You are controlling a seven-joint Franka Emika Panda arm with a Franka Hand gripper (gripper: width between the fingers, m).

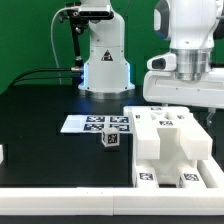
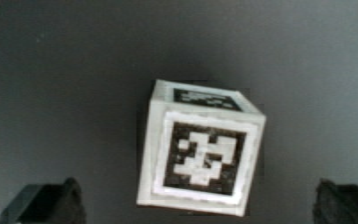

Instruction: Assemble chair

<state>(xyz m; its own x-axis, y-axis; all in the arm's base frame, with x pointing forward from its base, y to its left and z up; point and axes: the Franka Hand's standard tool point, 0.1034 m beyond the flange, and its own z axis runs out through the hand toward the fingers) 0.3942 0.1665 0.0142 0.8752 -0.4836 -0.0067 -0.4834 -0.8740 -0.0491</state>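
Observation:
The chair parts are matte white blocks with black-and-white tags. A cluster of large panels and bars (image 1: 170, 148) lies at the exterior view's right. A small tagged block (image 1: 110, 141) stands alone on the black table in front of the marker board. My gripper (image 1: 186, 98) hangs low just behind the large cluster, and its fingertips are hard to make out there. In the wrist view a white tagged block (image 2: 202, 150) stands on the dark table between and ahead of my fingers (image 2: 48, 203), which are spread wide apart. My gripper (image 2: 197, 212) is open and empty.
The marker board (image 1: 88, 123) lies flat at the table's middle. The robot base (image 1: 104, 62) stands behind it, with cables running to the exterior view's left. A white table edge (image 1: 60, 204) runs along the front.

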